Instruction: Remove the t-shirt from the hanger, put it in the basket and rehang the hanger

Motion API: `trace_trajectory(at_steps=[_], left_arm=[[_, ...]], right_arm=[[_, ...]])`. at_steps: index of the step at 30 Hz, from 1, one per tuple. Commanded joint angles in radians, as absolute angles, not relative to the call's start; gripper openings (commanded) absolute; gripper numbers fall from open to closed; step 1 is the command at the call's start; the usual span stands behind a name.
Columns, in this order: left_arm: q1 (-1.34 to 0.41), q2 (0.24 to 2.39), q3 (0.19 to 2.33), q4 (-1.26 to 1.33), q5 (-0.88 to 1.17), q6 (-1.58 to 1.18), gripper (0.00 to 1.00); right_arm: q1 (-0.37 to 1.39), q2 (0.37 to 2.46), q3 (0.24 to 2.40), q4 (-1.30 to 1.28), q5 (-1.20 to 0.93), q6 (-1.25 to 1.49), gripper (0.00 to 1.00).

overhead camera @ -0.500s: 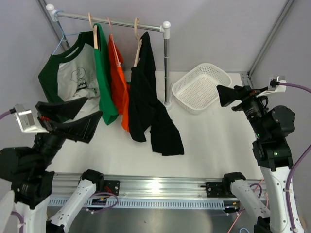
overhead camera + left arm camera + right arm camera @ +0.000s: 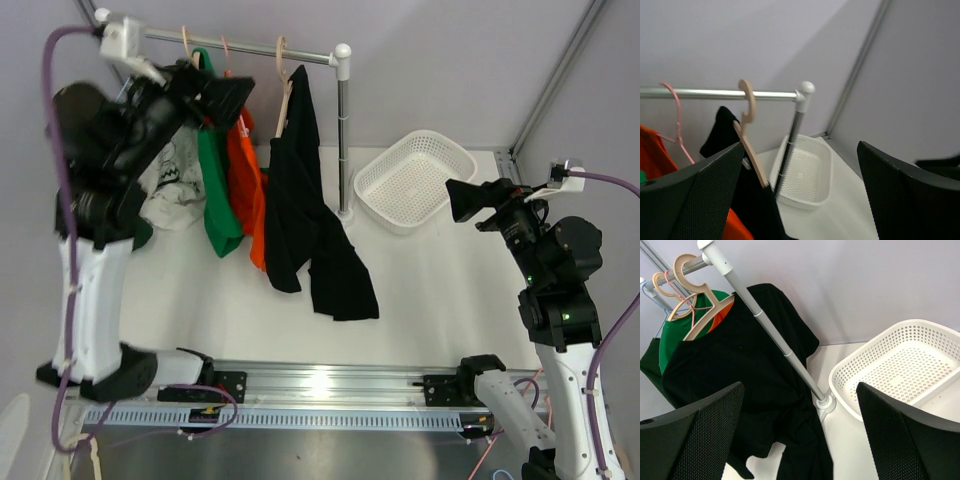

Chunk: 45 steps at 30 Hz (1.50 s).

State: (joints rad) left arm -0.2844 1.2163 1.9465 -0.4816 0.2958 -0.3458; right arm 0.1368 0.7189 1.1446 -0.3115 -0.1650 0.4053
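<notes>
Spread open at eleven o'clock, the left gripper (image 2: 228,98) faces the hanger (image 2: 284,92) of the black t-shirt (image 2: 298,190), apparently to grasp it; the right gripper (image 2: 464,199), likewise spread, idles.

Plain pale lilac-grey walls (image 2: 450,60) close in the back and sides, with a slanting metal strut (image 2: 558,75) in the right corner. The white worktop (image 2: 440,290) is evenly lit, with soft shadows. A silver clothes rack (image 2: 343,130) stands towards its back, and a ribbed aluminium rail (image 2: 330,385) runs along its near edge.
</notes>
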Motion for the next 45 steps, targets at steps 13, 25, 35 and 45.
trace_trajectory(at_steps=[13, 25, 35, 45], left_arm=[[-0.460, 1.732, 2.312, -0.672, -0.213, -0.088, 0.99], [-0.535, 1.773, 2.244, -0.491, -0.393, -0.002, 0.89], [-0.535, 1.842, 2.278, -0.514, -0.388, -0.012, 0.77], [-0.534, 1.881, 2.307, -0.514, -0.380, -0.022, 0.36]], right_arm=[[0.143, 0.718, 1.157, -0.330, -0.152, 0.373, 1.00], [0.143, 0.713, 1.123, -0.334, -0.149, 0.370, 1.00], [0.143, 0.704, 1.112, -0.327, -0.141, 0.377, 0.99], [0.141, 0.703, 1.114, -0.333, -0.138, 0.371, 0.99]])
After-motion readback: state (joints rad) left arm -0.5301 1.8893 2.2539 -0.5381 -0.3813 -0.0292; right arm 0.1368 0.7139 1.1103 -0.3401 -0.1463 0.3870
